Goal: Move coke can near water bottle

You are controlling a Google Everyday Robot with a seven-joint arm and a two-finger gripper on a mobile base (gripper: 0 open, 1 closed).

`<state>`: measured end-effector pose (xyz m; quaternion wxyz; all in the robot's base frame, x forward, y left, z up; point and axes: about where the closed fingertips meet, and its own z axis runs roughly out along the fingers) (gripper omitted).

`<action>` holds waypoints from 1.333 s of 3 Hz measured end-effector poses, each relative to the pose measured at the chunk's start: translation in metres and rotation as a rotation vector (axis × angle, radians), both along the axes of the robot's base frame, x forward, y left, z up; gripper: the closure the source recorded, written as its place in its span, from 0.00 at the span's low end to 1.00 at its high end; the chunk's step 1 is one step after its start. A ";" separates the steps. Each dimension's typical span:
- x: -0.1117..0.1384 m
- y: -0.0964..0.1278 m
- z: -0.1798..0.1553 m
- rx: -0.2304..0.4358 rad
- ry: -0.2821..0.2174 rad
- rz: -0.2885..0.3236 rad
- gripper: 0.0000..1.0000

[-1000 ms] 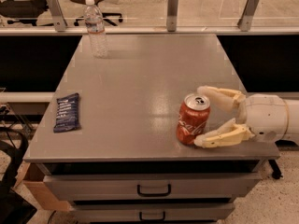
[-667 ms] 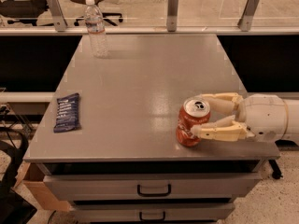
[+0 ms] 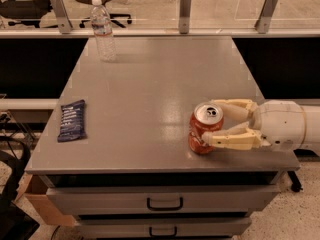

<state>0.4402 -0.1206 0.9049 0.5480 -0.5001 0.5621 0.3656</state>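
The red coke can (image 3: 201, 131) stands near the front right of the grey table (image 3: 150, 79), its silver top facing up, leaning slightly. My gripper (image 3: 210, 121) reaches in from the right, with one cream finger behind the can and one in front, both pressed against it. The water bottle (image 3: 102, 31), clear with a white cap, stands upright at the far left corner of the table, well away from the can.
A dark blue snack packet (image 3: 71, 120) lies flat near the table's left front edge. Drawers (image 3: 165, 201) sit under the tabletop. A glass barrier with metal posts (image 3: 185, 9) runs behind the table. A cardboard box (image 3: 37, 199) sits on the floor at the left.
The fingers, spread wide around the can a second ago, have closed onto it. The can has shifted slightly and leans a little.
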 end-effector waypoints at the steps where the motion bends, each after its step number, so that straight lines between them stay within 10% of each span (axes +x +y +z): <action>1: 0.000 0.002 0.001 -0.001 -0.001 0.003 1.00; 2: 0.000 0.005 0.004 -0.012 0.008 -0.001 1.00; 4: 0.083 0.010 0.062 -0.034 0.055 -0.096 1.00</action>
